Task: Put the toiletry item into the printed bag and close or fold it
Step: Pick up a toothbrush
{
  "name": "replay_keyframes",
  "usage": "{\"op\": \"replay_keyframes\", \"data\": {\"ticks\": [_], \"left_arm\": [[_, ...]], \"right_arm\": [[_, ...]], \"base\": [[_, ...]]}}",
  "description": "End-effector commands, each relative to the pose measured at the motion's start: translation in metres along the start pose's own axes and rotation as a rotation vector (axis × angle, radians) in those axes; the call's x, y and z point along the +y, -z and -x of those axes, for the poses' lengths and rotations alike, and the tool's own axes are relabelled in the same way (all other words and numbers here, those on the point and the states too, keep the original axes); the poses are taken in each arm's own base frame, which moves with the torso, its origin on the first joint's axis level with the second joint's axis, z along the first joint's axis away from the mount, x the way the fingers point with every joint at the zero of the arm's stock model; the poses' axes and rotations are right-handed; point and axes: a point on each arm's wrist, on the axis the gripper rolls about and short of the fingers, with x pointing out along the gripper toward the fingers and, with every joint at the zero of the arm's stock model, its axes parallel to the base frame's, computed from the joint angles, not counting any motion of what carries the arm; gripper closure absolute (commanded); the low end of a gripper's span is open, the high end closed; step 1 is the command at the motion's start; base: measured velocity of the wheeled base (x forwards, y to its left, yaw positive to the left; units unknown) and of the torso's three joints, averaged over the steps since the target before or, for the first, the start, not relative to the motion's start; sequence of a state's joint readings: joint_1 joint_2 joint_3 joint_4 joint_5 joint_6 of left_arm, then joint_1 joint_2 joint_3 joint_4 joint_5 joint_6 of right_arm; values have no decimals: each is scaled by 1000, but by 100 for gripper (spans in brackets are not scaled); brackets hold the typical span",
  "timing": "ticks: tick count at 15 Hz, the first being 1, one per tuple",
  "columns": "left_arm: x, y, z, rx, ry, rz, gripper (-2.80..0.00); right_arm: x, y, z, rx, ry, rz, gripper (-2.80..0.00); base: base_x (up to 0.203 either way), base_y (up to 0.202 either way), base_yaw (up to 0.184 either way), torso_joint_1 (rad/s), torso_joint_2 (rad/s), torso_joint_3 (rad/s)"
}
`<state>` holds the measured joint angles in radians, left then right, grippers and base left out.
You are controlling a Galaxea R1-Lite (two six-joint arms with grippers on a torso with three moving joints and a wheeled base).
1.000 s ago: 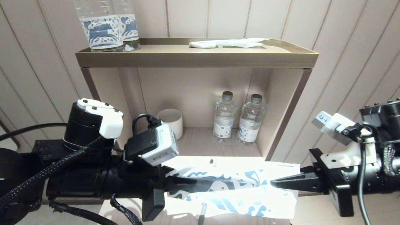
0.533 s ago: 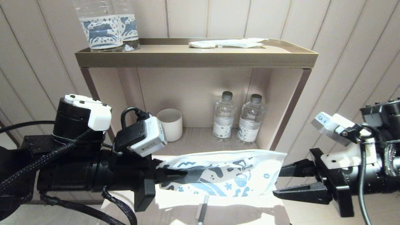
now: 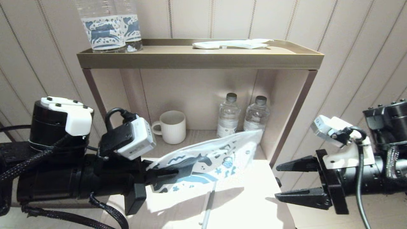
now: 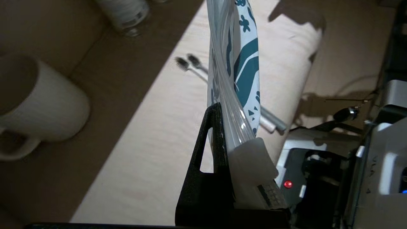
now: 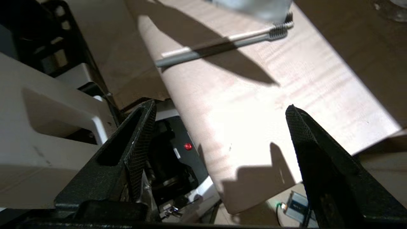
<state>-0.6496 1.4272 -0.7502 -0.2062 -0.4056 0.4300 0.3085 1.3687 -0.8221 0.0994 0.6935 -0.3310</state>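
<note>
Bag's up in the air, toothbrush not in it yet

Nearest to the robot, the long slim pale grey toothbrush [image 3: 208, 206] lies flat on the light wood counter [image 3: 248, 203], right under the raised pouch, so I'd guess it's there waiting to be slid in. The left gripper [image 3: 165, 178] is clamped on one end of the long flat white bag printed with a dark blue horse [image 3: 206, 160], holding it off the counter with the far end tilted up toward the shelf. The right gripper [image 3: 287, 181] sits off to the side with jaws spread wide, holding nothing. Further back in the shelf [image 3: 200, 57] stand a ribbed white mug [image 3: 171, 126] and two clear water bottles [image 3: 241, 117]
</note>
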Motion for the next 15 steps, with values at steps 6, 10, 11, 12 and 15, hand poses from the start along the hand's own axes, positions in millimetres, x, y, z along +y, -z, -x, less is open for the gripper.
{"op": "replay_keyframes", "data": {"ticks": [6, 10, 11, 12, 15], "left_arm": [[-7, 4, 46, 37, -402, 152, 0], [-5, 3, 48, 49, -507, 219, 0], [-5, 3, 49, 45, -510, 223, 0], [-6, 4, 49, 48, -508, 222, 0], [-6, 6, 47, 57, -501, 227, 0]], "right_arm": [[10, -29, -49, 178, 209, -147, -280], [26, -59, -111, 299, 248, -207, -280], [27, -61, -130, 357, 257, -216, -280], [29, -59, -150, 421, 275, -226, -280], [35, -45, -199, 557, 320, -234, -280]], "base": [[0, 0, 0, 0, 0, 0], [0, 0, 0, 0, 0, 0], [0, 0, 0, 0, 0, 0], [0, 0, 0, 0, 0, 0], [0, 0, 0, 0, 0, 0]]}}
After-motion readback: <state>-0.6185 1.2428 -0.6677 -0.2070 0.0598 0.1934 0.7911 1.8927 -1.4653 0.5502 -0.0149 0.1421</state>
